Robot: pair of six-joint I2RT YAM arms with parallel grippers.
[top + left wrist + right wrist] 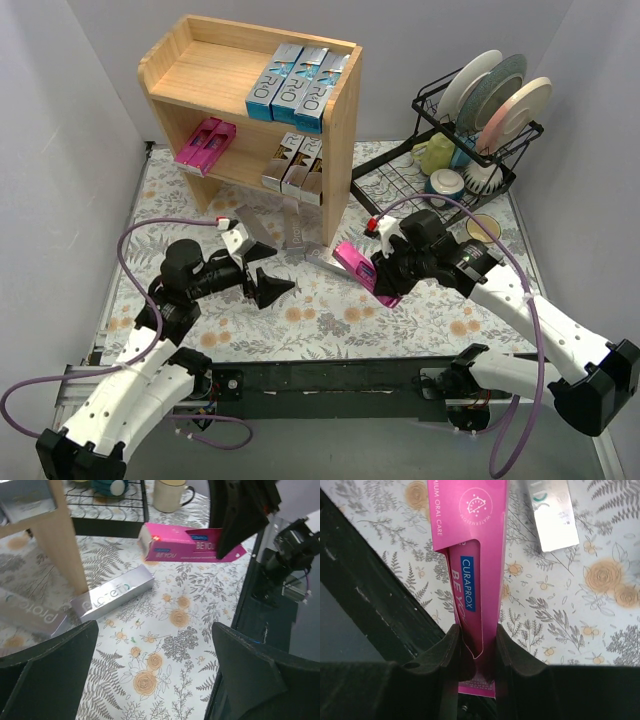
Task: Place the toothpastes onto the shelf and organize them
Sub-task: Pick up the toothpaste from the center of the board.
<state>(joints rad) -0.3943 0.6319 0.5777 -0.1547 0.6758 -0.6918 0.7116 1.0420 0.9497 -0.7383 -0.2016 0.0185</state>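
From above: the shelf [190, 75] holds several toothpastes [298, 88]; my right hand [385, 277] is clamped on a pink box [358, 268] near the bench [330, 322] middle. Left wrist: my left hand [155, 675] gapes wide near a loose silver box [112, 599]. Right wrist: pink box gripped, unshelved.

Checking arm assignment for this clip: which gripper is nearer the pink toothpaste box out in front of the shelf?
Right. The right gripper is shut on the pink toothpaste box at one end. The left gripper stands open to the box's left, apart from it.
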